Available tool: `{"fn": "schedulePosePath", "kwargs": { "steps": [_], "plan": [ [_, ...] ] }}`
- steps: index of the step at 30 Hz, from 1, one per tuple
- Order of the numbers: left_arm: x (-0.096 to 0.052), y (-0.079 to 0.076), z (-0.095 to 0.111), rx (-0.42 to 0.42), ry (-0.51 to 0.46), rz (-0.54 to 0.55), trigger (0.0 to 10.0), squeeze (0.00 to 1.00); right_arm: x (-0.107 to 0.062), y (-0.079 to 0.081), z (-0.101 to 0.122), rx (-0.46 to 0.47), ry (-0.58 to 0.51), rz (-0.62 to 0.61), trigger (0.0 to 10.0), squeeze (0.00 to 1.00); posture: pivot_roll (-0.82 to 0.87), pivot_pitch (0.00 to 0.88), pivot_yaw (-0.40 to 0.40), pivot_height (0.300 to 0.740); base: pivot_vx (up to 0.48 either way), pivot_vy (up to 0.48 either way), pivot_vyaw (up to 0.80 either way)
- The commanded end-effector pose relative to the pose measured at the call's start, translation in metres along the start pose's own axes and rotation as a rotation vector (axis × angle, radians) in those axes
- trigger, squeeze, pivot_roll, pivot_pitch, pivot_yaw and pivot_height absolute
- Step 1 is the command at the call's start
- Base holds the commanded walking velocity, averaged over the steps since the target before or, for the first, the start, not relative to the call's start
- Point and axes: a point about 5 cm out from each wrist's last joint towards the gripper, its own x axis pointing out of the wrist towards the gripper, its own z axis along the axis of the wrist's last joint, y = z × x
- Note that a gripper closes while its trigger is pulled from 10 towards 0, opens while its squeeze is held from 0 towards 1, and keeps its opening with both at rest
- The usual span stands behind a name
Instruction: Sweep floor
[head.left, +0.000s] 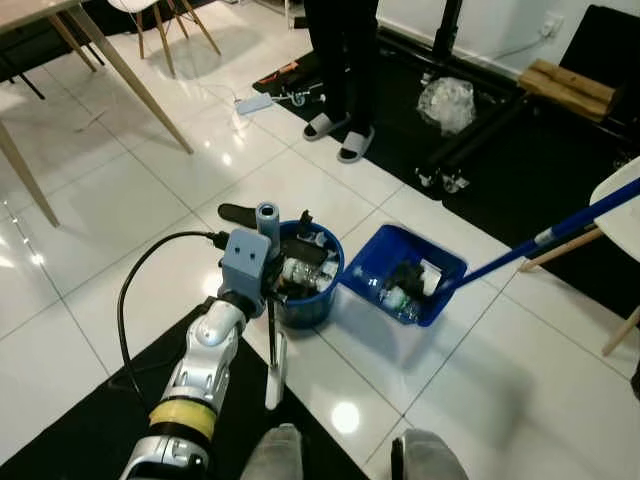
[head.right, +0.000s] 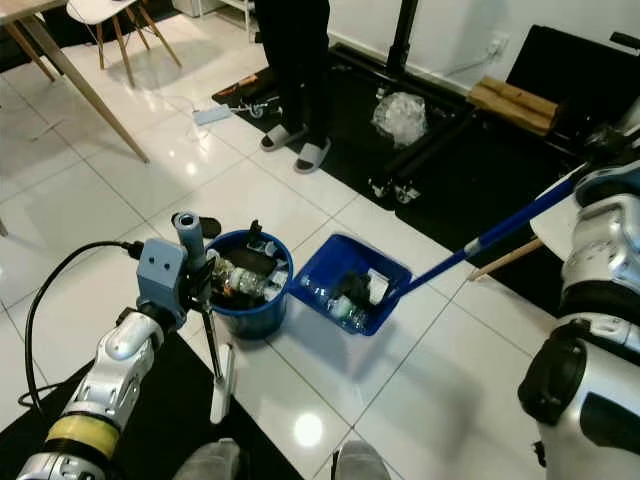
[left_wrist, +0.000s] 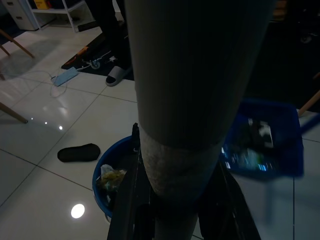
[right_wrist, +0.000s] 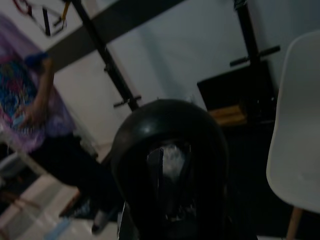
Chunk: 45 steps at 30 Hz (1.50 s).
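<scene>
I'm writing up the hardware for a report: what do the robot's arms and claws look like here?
The left arm is silver with a yellow band near the elbow, a black cable looping to its wrist, and a blue-grey housing at the left claw. The right arm is silver with black joints.

Glossy white floor tiles (head.left: 90, 230) mirror the lamps; the bucket (head.left: 318, 300) and dustpan (head.left: 385, 250) look like smooth blue plastic; the mat (head.left: 90, 430) looks matt black.
</scene>
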Motion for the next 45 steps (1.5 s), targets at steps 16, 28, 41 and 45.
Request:
{"fn": "schedulePosePath", "kwargs": {
  "steps": [16, 28, 41, 45],
  "plan": [
    [0.002, 0.003, 0.001, 0.020, -0.003, 0.041, 10.0, 0.00, 0.010, 0.080, -0.012, 0.030, 0.018, 0.270, 10.0, 0.00, 0.04, 0.008, 0.006, 0.740, 0.000, 0.000, 0.00],
    [0.001, 0.005, 0.001, 0.010, -0.003, 0.053, 10.0, 0.00, -0.001, 0.107, -0.040, -0.011, 0.107, 0.384, 10.0, 0.00, 0.04, 0.004, 0.001, 0.740, 0.000, 0.000, 0.00],
    [-0.001, 0.001, 0.001, -0.014, -0.023, 0.030, 10.0, 0.00, -0.007, 0.105, -0.040, 0.015, 0.099, 0.394, 10.0, 0.00, 0.03, 0.000, 0.005, 0.740, 0.000, 0.000, 0.00],
    [0.000, 0.001, 0.003, -0.019, -0.027, 0.020, 10.0, 0.00, -0.009, 0.109, -0.039, 0.038, 0.094, 0.408, 10.0, 0.00, 0.04, 0.000, 0.007, 0.740, 0.000, 0.000, 0.00]
  ]
}}
